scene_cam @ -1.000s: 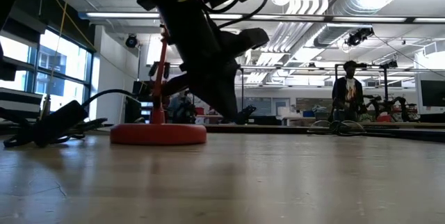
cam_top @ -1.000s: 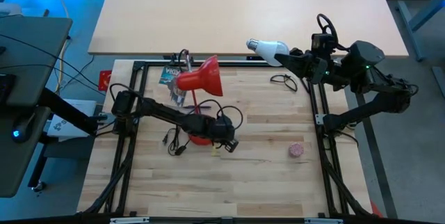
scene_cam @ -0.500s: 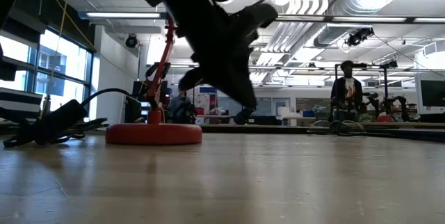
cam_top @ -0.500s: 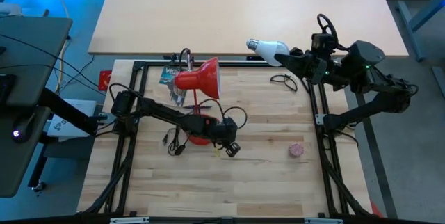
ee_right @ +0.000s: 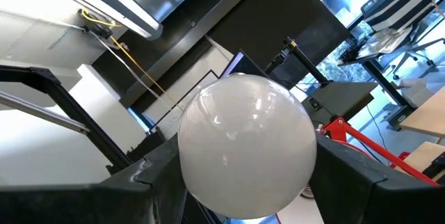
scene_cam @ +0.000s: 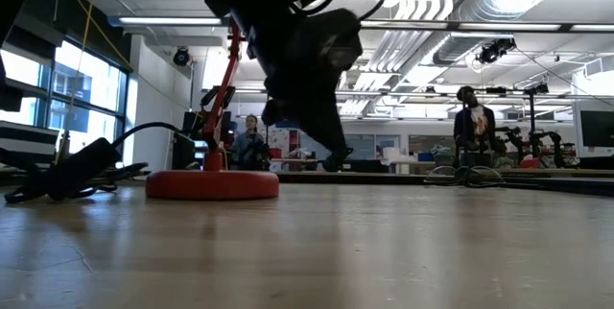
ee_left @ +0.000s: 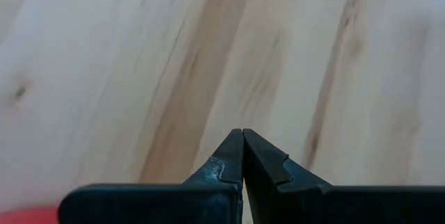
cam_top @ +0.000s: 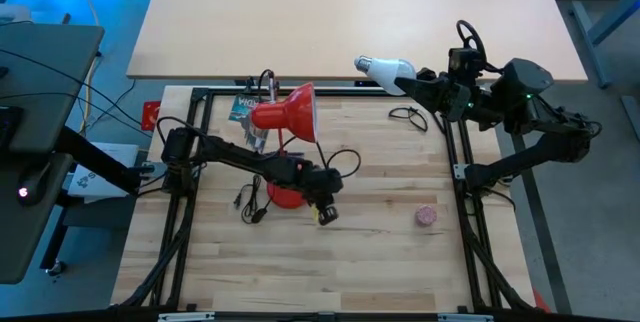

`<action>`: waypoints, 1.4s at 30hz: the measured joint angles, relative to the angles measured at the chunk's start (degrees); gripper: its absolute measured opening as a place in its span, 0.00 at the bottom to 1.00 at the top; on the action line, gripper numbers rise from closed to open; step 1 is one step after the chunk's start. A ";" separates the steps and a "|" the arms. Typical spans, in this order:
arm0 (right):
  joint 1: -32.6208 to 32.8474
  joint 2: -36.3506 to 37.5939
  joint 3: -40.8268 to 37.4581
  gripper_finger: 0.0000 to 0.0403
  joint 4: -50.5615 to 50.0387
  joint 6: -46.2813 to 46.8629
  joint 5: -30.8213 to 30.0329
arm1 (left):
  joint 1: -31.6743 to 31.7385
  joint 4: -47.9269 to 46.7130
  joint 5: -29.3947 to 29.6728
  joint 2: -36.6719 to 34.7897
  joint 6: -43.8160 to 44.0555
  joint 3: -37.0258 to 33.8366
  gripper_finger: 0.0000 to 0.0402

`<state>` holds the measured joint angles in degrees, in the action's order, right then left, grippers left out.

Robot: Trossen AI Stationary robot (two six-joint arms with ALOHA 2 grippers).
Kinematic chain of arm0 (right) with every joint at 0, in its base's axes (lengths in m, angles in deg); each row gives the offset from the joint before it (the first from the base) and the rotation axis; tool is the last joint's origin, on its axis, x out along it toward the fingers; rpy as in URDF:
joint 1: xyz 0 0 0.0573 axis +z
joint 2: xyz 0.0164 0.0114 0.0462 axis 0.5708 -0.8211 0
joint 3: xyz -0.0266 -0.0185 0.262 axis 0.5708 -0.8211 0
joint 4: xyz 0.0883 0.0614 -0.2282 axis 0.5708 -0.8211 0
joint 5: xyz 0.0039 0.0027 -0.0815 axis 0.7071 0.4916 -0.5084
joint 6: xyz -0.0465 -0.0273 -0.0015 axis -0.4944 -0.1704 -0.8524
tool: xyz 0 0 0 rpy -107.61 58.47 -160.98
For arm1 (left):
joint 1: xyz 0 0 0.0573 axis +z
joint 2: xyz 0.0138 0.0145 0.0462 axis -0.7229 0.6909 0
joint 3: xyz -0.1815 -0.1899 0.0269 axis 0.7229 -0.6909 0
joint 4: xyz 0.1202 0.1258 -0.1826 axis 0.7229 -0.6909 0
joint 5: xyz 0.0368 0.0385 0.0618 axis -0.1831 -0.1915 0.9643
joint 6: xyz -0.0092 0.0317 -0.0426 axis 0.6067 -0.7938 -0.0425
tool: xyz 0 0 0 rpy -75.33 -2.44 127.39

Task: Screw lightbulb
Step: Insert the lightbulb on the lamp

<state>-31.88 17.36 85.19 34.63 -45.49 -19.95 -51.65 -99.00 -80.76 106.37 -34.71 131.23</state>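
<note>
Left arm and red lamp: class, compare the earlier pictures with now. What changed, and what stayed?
The shut left gripper swung slightly near the red lamp, whose shade shifted a little leftward. The right gripper holds the lightbulb unchanged; the pink ball stayed.

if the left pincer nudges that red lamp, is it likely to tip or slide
The red lamp probably slides rather than tips, though its wide shade sits high on a thin leaning stem, well off to one side of the round base. The base looks flat and broad, so a low push there may just scoot it. The shut left pincer hangs close beside that base.
</note>
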 joint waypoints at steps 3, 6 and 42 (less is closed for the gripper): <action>-0.01 0.00 0.00 0.58 0.00 -0.02 0.00 | 0.10 -4.54 0.26 0.00 -0.50 0.00 0.00; -0.01 0.00 0.00 0.58 0.00 -0.02 0.00 | 0.10 -7.90 0.94 0.00 -0.48 0.00 0.00; -0.01 0.00 0.00 0.58 0.02 -1.92 -0.01 | -4.25 -0.82 -7.27 -12.21 -0.93 -8.76 0.00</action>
<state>-31.89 17.36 85.19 34.65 -47.42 -19.97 -55.90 -99.82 -88.03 94.16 -35.64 122.46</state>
